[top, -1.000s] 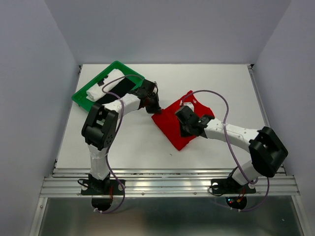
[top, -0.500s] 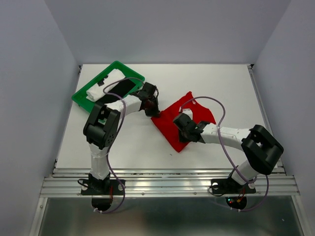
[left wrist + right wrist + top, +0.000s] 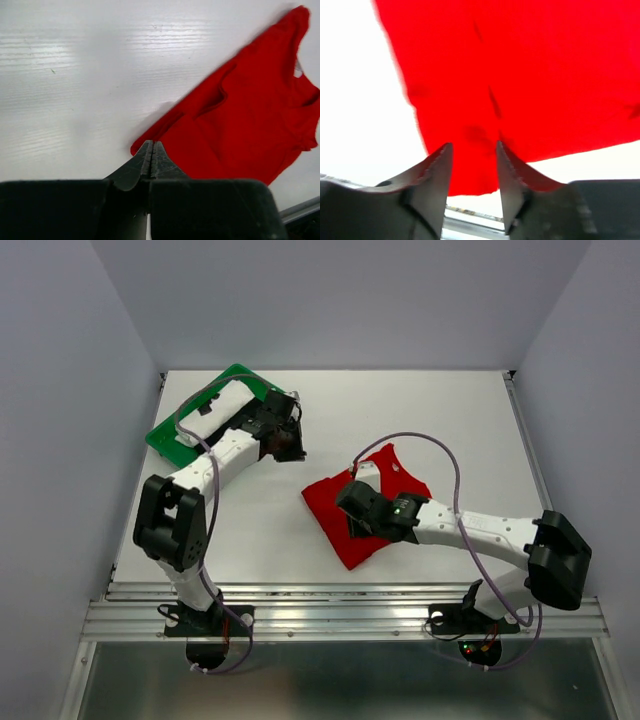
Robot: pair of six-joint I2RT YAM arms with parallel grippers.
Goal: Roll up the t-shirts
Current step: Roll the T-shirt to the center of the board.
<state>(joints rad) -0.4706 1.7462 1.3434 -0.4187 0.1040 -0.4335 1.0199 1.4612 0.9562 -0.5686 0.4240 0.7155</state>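
A fixed camera high above and behind my two arm bases looks steeply down on the whole flat white table [image 3: 450,420] from far off. The camera on my left wrist looks out past my left gripper [image 3: 151,146], which sits at the bottom edge, and slants down at the tabletop from fairly near. The camera on my right wrist looks past my right gripper [image 3: 473,146] from very close to the surface, slightly blurred. All three views share the bright red cloth t-shirt [image 3: 328,508].
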